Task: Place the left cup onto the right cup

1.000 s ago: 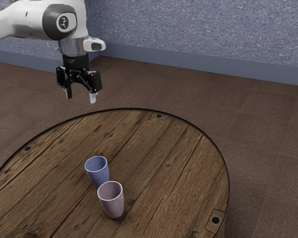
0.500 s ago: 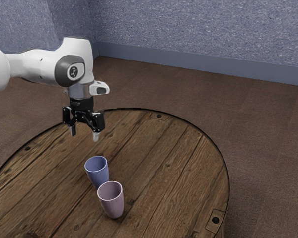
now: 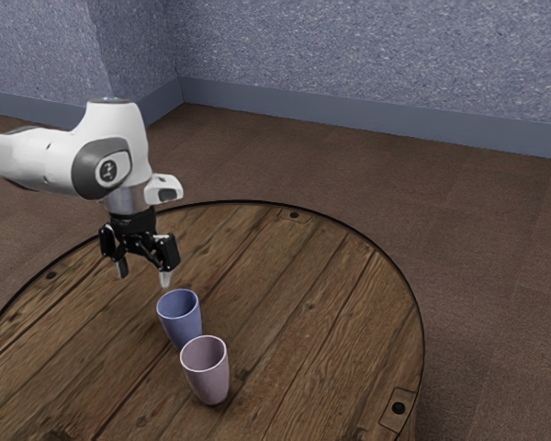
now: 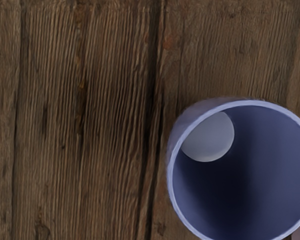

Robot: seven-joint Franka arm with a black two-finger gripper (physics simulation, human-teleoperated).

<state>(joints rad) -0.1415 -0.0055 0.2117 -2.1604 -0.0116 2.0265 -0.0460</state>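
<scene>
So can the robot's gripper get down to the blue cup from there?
Probably yes. The gripper hangs open a little above the blue cup, with nothing between them. The pink cup stands close beside it, toward the camera, so that side may be tight.

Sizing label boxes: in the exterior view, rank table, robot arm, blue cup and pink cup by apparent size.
1. wooden table
2. robot arm
3. pink cup and blue cup: nearly alike; pink sits nearer the camera.

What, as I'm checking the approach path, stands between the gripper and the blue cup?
Nothing visible. The open gripper hangs just above the blue cup with only air between; the pink cup stands beside it, off that path.
</scene>
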